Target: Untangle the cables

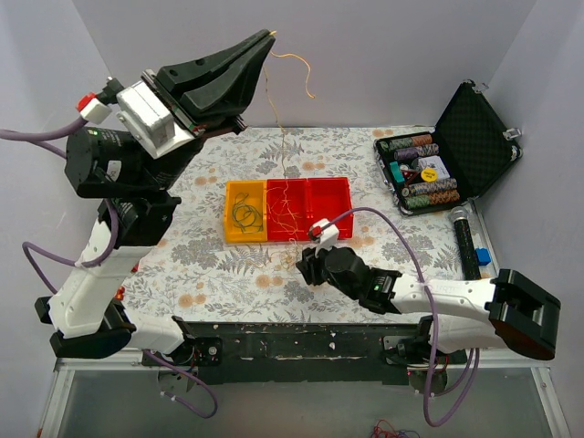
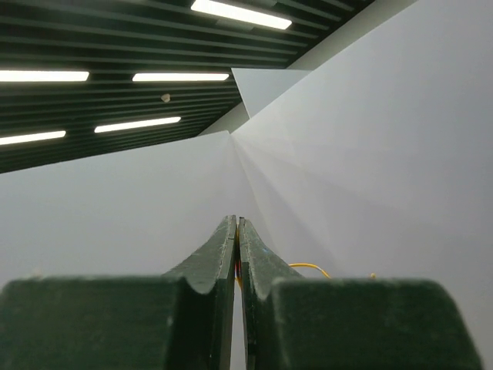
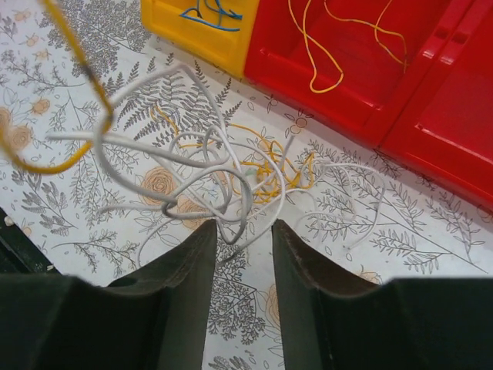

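Note:
My left gripper (image 1: 269,36) is raised high above the table's back. It is shut on a thin yellow-orange wire (image 1: 276,109) that hangs down toward the red tray (image 1: 328,208); the wire shows beside the shut jaws in the left wrist view (image 2: 308,267). My right gripper (image 1: 306,265) is low over the table, just in front of the tray. It is open (image 3: 243,223), and a loose clump of whitish wires (image 3: 231,173) hangs in the air right at its fingertips, with yellow wires on the cloth beyond. A green-blue wire (image 1: 246,217) lies in the yellow bin (image 1: 234,196). Yellow wires (image 3: 331,54) lie in the red tray.
An open black case (image 1: 474,128) holding poker chips stands at the back right. A black microphone (image 1: 465,239) and a small blue object (image 1: 482,257) lie near the right edge. White walls close the table in on three sides.

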{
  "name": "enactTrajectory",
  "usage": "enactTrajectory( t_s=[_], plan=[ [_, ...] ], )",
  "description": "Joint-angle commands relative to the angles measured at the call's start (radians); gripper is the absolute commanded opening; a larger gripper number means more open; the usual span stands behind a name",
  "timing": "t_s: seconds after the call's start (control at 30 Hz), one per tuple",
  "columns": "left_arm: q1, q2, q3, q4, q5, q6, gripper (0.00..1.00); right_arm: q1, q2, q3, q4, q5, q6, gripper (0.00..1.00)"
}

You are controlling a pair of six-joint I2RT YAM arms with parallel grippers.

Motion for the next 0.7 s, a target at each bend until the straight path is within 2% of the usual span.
enactTrajectory(
  t_s=[0.0, 0.23, 0.37, 0.67],
  plan=[
    [0.004, 0.002, 0.064, 0.021, 0.019, 0.005, 0.01, -0.007, 0.058, 0.045, 0.11, 0.002, 0.018, 0.37],
    [0.004, 0.001, 0.085, 0.058, 0.014, 0.031, 0.01, -0.008, 0.08, 0.007, 0.104, -0.035, 0.067, 0.03],
    [0.004, 0.002, 0.101, 0.118, 0.013, 0.097, 0.0, -0.008, 0.037, -0.077, 0.056, -0.029, 0.124, 0.01],
    [0.003, 0.059, 0.182, 0.25, 0.023, 0.264, 0.0, -0.008, -0.173, -0.315, -0.088, 0.023, 0.308, 0.01]
  ],
)
